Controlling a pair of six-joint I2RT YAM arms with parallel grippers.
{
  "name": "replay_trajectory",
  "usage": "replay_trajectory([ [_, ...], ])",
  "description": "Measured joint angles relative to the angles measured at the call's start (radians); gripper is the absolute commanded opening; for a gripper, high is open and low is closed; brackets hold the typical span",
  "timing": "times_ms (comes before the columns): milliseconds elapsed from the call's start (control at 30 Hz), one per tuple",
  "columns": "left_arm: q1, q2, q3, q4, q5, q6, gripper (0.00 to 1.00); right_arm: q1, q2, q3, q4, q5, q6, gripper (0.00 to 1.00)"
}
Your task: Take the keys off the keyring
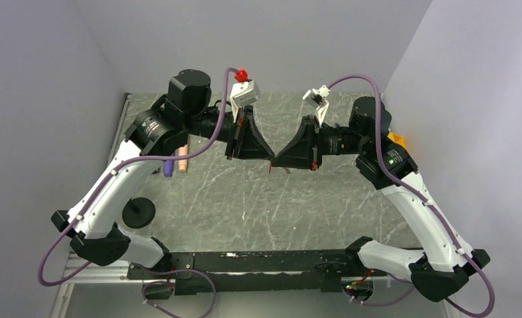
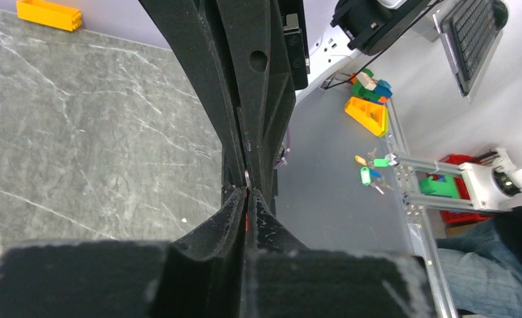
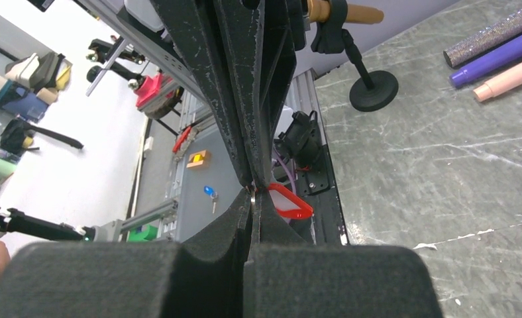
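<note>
Your table [image 1: 258,205] of grey marble is shut in by walls [image 1: 46,99] at 9, 12 and 3 o'clock, and its 6 o'clock edge carries the black rail [image 1: 245,268] with both arm bases. The widest open marble lies between the middle and 6 o'clock, and the strips along the 9 and 3 o'clock edges are tighter. You have two arms. The left arm [image 1: 106,192] climbs from 7 o'clock, bends near 10 o'clock and reaches inward; the right arm [image 1: 411,192] mirrors it from 5 o'clock, bending near 2 o'clock. Their two grippers lie roughly level and point at each other. The left gripper [image 1: 269,158] and right gripper [image 1: 276,161] meet tip to tip just on the 12 o'clock side of the middle. Both sets of jaws are pressed together, with no gap showing in either wrist view. One black round-footed stand [image 1: 138,212] sits at 8 o'clock. Three tubes lie side by side near 9 o'clock, under the left arm: a glittery tube [image 3: 490,36], a purple tube [image 3: 497,56] and a pink tube [image 3: 510,79]. One yellow-orange box [image 1: 396,139] is tucked at 3 o'clock behind the right arm. The one keyring [image 3: 289,202] is pinched where the fingertips meet. Its red tag loops out beside the pinch, and a sliver of its metal ring [image 2: 246,177] shows between the right gripper's fingers. You cannot count the keys here; they are too small or hidden.
</note>
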Motion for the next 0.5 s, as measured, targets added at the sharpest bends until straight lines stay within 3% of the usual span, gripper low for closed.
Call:
replay_trajectory([
  [167, -0.007, -0.001, 0.007, 0.001, -0.038, 0.03, 0.62, 0.016, 0.0, -0.002, -0.015, 0.012, -0.002, 0.0],
  [233, -0.02, 0.003, 0.031, -0.007, -0.053, 0.031, 0.73, 0.018, 0.006, -0.003, -0.01, 0.038, -0.003, 0.0],
  [367, -0.015, 0.002, 0.08, -0.005, -0.07, 0.037, 0.86, 0.017, 0.01, -0.019, -0.003, 0.08, -0.001, 0.0],
  [500, 0.051, -0.022, 0.089, 0.043, -0.084, 0.0, 0.85, 0.017, 0.009, -0.026, 0.0, 0.119, 0.0, 0.0],
])
